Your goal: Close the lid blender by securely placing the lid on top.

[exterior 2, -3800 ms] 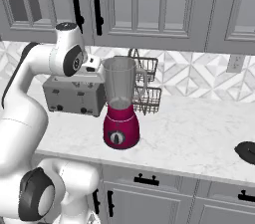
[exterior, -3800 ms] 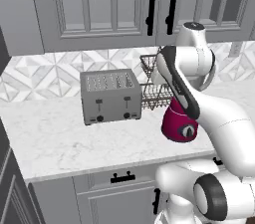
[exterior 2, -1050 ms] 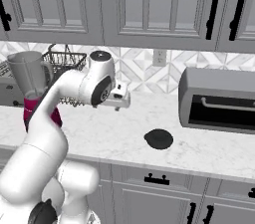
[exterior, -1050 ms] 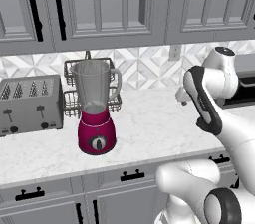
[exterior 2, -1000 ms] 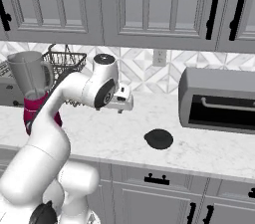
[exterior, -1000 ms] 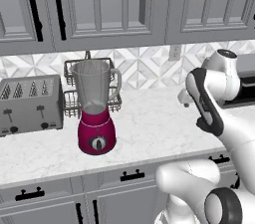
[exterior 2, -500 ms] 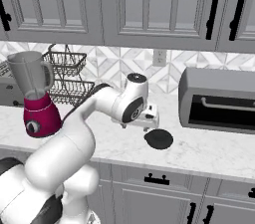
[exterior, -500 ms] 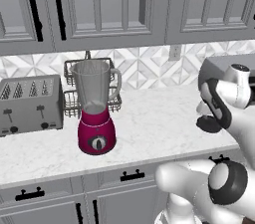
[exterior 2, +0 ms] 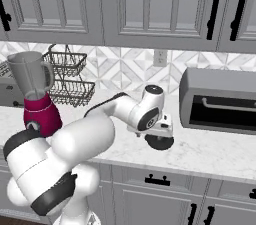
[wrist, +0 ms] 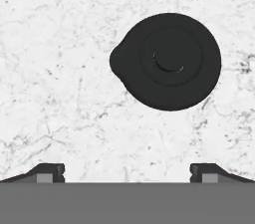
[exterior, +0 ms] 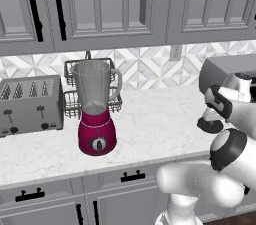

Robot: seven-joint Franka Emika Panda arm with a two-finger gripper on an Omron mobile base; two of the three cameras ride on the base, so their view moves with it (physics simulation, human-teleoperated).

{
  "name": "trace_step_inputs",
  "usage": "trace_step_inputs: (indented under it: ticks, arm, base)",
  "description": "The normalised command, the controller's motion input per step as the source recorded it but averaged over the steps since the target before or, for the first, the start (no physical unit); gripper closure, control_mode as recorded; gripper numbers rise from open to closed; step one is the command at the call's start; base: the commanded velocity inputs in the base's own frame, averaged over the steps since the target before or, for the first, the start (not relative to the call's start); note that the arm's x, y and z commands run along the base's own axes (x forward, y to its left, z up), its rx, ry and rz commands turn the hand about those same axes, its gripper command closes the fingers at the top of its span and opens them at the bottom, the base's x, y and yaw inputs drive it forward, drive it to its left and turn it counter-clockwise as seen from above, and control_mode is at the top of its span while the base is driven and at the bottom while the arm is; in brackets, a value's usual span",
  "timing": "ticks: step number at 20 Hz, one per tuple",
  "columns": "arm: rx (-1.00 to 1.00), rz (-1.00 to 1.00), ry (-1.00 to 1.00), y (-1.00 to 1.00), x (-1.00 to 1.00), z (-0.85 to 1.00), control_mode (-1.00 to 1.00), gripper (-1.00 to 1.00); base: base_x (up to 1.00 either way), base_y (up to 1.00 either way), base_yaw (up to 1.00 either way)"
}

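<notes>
The blender (exterior: pixel 96 110) stands on the left of the counter, with a magenta base and an uncovered clear jar; it also appears at the left as the blender (exterior 2: pixel 36 98). The lid (exterior 2: pixel 160 143), a flat round black cap, lies on the white marble far to the right of it. My gripper (exterior 2: pixel 160 135) hangs just above the lid, pointing down. In the hand view the lid (wrist: pixel 167 61) lies ahead and a little right of centre. The gripper (wrist: pixel 127 172) is open, its fingertips (wrist: pixel 50 170) wide apart with nothing between them. In the left base view the lid (exterior: pixel 210 126) sits below my hand.
A grey toaster (exterior: pixel 30 104) stands left of the blender, and a wire rack (exterior 2: pixel 68 76) is behind it. A dark toaster oven (exterior 2: pixel 220 100) sits at the right against the wall. Upper cabinets hang overhead. The counter's front edge (exterior 2: pixel 165 166) runs just before the lid.
My arm has swung right, away from the blender, and the hand has come down over the lid. The gripper stays open. Blender and lid have not moved.
</notes>
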Motion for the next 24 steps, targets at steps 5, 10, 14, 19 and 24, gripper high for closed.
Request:
trace_step_inputs:
  ticks: [5,10,14,19,24]
  arm:
    - [0.00,-0.01,0.08,-0.03,0.47,-0.39,-1.00,-1.00]
    - [0.00,-0.02,0.07,-0.40,0.43,-0.15,-1.00,-1.00]
    - [0.00,-0.01,0.06,-0.14,0.43,-0.22,-1.00,-1.00]
    - [0.00,0.00,0.03,-0.01,0.41,-0.23,-1.00,-1.00]
    - [0.00,0.00,0.00,-0.04,0.19,-0.39,-1.00,-1.00]
  base:
    - [0.00,0.00,0.00]
    - [0.00,0.00,0.00]
    - [0.00,0.00,0.00]
    - [0.00,0.00,0.00]
    - [0.00,0.00,0.00]
